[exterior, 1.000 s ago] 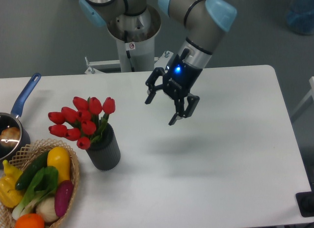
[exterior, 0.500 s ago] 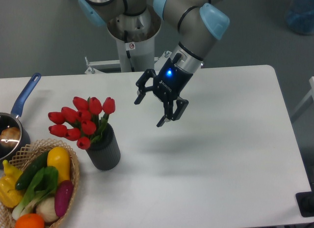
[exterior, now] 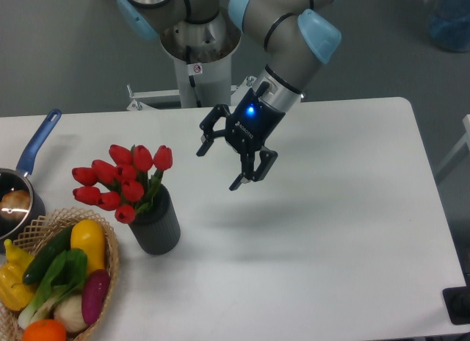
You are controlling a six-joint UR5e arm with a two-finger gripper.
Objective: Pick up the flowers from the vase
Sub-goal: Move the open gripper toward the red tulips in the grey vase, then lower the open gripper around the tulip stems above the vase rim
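Two fingers stand spread wide on my gripper, nothing between them, hanging above the table with its blue light lit and its tips angled down and toward the left. Over the last second I have carried it leftward, from near the table's middle to a spot closer to the bunch, and the last half second added only a small further shift, so the approach is slowing. It is not over the target yet: the flowers are off to its left and lower in the picture, clearly apart from the fingers. They stand in the vase, red buds fanned up and out to the left, green leaves showing at the mouth. Neither flowers nor vase has shifted in that time. I judge the task as barely begun: I am in the reach phase, no contact made. Next I would need to bring the open fingers in around the stems just above the rim, and I expect the splayed heads to make a clean entry awkward. Further out, a basket of vegetables sits just beside the vase at the table's left edge, and a blue-handled pan lies behind it.
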